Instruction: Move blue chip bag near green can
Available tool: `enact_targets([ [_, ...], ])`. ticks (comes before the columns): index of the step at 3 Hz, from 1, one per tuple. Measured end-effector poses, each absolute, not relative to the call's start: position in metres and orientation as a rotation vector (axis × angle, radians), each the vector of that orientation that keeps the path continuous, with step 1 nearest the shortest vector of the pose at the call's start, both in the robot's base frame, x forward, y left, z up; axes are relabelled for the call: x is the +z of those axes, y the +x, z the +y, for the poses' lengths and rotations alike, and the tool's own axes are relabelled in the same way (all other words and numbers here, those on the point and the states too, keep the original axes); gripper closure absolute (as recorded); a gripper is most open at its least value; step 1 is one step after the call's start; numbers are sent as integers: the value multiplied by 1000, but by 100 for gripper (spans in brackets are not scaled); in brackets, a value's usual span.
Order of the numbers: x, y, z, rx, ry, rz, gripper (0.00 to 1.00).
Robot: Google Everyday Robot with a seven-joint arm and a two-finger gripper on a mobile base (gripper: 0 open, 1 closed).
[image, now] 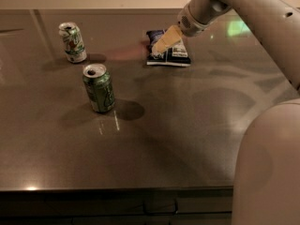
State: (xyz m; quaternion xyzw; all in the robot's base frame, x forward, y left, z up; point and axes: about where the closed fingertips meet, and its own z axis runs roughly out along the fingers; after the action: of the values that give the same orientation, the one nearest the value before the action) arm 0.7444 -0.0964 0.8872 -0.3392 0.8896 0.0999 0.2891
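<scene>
Hand (pixel 159 46) sits low over the left end of the small crinkly navy chip bag (pixel 179 54), placed for a pick, I judge. I cannot tell whether it is wide or narrow, but it is holding nothing.

Bag lies flat on the polished grey tabletop (pixel 197 130), behind and right of the upright dark green drink can (pixel 99 89), well apart.

A paler white-and-green can (pixel 72 42) stands behind-left of the green can (not my target).

No print legible.

2 cans: 1 green can (pixel 99 89), 1 paler can (pixel 72 42); 1 blue chip bag (pixel 178 57); 1 jaws over bag.
</scene>
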Motion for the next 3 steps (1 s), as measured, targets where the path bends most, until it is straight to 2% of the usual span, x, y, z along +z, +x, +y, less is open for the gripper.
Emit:
enact_targets([
  [2, 861, 760, -94, 274, -916, 2407, 0],
  [3, 853, 763, -95, 264, -923, 2426, 18],
])
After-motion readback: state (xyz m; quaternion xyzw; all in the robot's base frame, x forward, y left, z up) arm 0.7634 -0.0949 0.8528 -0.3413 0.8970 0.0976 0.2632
